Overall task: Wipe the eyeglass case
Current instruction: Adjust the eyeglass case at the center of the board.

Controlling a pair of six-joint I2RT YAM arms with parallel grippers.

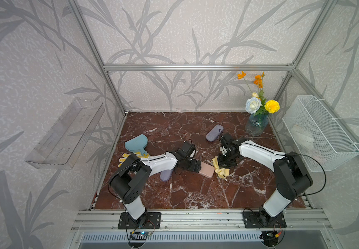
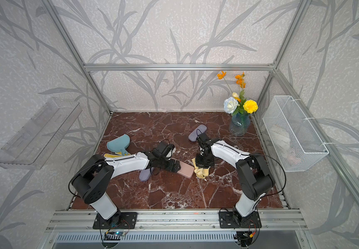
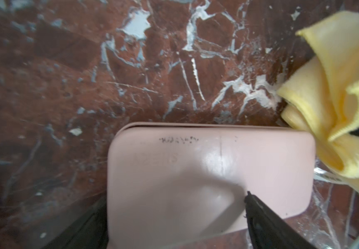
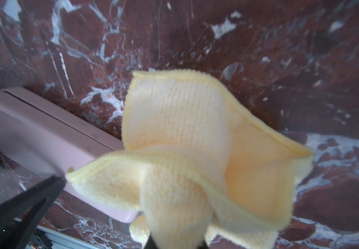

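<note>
One stiff, likely slippery pink eyeglass case (image 1: 207, 170), best gripped across its long edges, lies seemingly within the spread left end effector (image 1: 197, 167); the right end effector (image 1: 224, 166) pinches a yellow cloth (image 1: 220, 171).

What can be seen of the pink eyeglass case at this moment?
The pink eyeglass case is a smooth, pale, rounded rectangular hard shell, closed, with a seam along one long side, faint embossed lettering and a dark speckled smudge on top. It lies flat on the marble tabletop, mid-table. The left gripper straddles one end, jaws wide; the yellow cloth in the right gripper meets the other end.
</note>
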